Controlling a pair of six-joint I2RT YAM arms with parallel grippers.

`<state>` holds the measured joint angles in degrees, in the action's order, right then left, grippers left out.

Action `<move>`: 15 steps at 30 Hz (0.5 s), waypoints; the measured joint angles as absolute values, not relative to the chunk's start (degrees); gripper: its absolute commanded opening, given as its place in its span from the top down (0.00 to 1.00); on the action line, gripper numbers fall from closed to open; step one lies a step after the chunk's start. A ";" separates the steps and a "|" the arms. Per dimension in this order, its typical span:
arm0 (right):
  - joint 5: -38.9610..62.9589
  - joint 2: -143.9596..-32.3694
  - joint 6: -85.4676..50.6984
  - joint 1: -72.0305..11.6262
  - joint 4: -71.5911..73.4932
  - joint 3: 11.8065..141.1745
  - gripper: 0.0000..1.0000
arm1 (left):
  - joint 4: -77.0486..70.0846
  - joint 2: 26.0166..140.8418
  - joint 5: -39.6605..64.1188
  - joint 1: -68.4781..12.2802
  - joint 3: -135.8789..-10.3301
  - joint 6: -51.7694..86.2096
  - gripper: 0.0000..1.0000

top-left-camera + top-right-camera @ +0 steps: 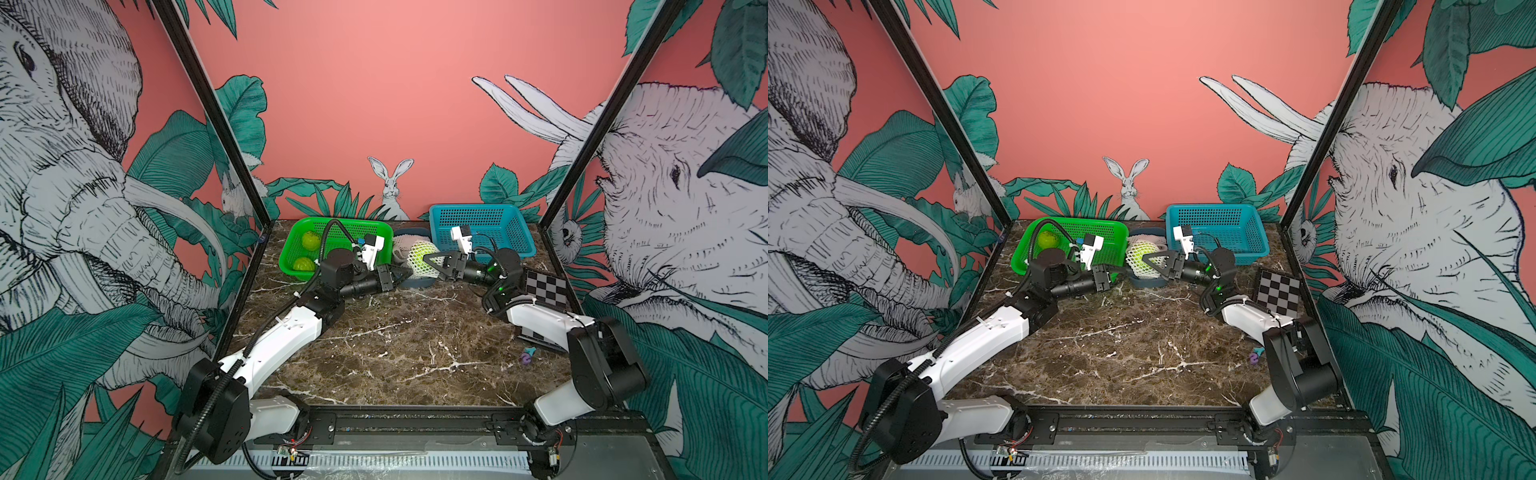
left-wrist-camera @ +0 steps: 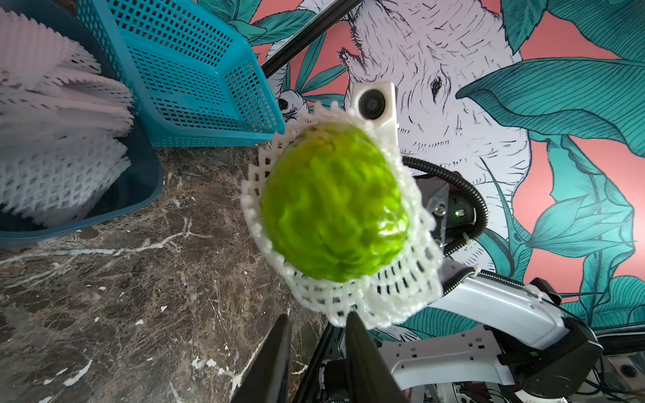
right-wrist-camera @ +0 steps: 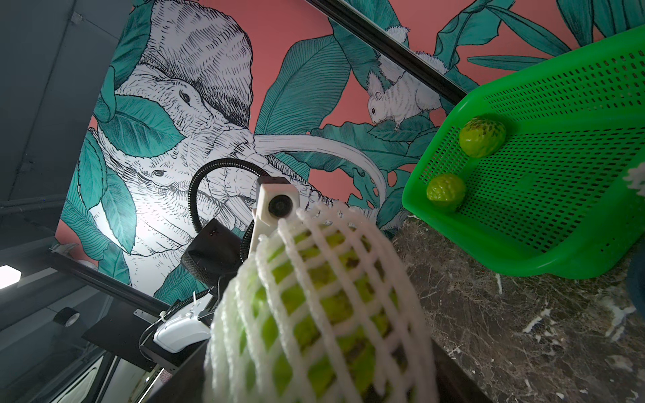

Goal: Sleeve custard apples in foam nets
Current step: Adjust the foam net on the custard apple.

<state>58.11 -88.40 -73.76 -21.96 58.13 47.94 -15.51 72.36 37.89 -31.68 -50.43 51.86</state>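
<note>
Lime-green bumpy custard apple (image 2: 335,206) partly inside white foam mesh net (image 2: 401,289).
The right claw (image 1: 430,264) is clamped on netted fruit, above dark marble worktop (image 2: 104,296) nr grey-blue tub (image 2: 146,188); left claw (image 2: 317,319) jaws slightly apart at net rim.

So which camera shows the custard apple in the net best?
The left wrist view: the custard apple is large and central, its bare end ringed by the foam net. The right wrist view shows its netted side, blurred. Both top views show it small and distant.
</note>
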 measured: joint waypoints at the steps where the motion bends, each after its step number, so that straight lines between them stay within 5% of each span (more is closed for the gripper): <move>1: 58.19 -88.58 -74.15 -21.96 58.61 47.94 0.22 | -15.51 72.44 37.82 -31.68 -50.43 51.86 0.71; 15: 60.51 -90.30 -79.44 -21.98 66.30 47.94 0.23 | -15.75 74.83 36.53 -31.68 -50.57 51.96 0.73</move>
<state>60.51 -90.30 -79.44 -21.98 66.30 47.94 -15.75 74.83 36.53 -31.68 -50.57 51.96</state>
